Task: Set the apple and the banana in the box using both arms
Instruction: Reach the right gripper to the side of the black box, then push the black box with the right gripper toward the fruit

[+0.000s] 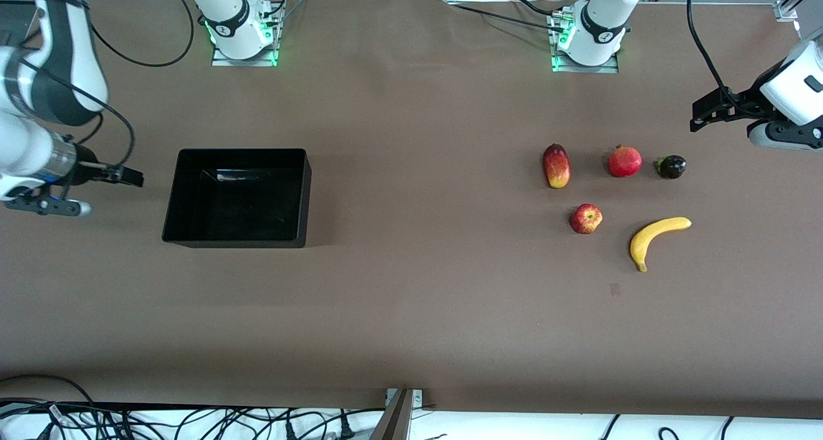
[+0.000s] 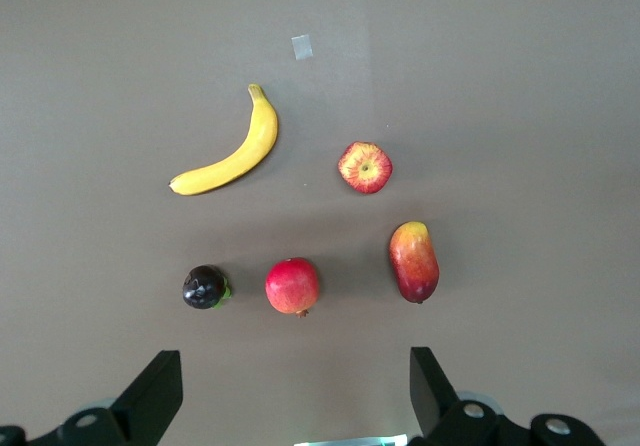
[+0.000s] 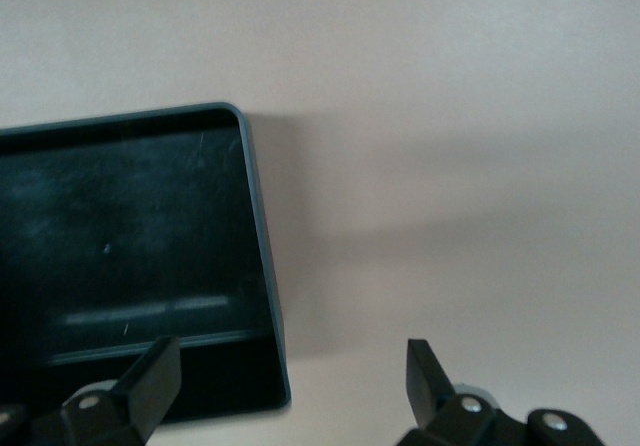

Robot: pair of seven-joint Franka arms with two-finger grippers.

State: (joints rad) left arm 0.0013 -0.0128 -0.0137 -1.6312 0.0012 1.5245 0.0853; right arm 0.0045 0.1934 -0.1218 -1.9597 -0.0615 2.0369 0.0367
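Nothing is lifted yet, so I judge this the opening step, my right end effector's reach for the box. My left end effector (image 1: pixel 697 119) hangs over bare desk (image 1: pixel 411 311) at the left arm's end with its fingers spread wide and nothing between them. Closest below it lies a row of three things I should leave alone: a small dark fruit (image 2: pixel 205 287), a red pomegranate (image 2: pixel 292 286) and a red-yellow mango (image 2: pixel 414 261). Past that row, farther out from this end effector, sit my targets: the apple (image 2: pixel 365 167), stem dimple up, and the banana (image 2: pixel 231 156), curved and lying flat, each apart from the others. My right end effector (image 1: pixel 132 176) hovers just beside the box (image 1: pixel 177 195) at the right arm's end, fingers likewise spread and empty; the box's rim corner sits right under it in the right wrist view, and the box looks empty. Both fruits lie well apart from the box, with open desk between. The next move, as I judge it, is for my right end effector to come down with its fingers either side of the box's rim, and close, while my left one stays still. Both of my wrist views cut off my fingertips' lower parts, and the box's interior is dark and glossy, so its floor is hard to read.
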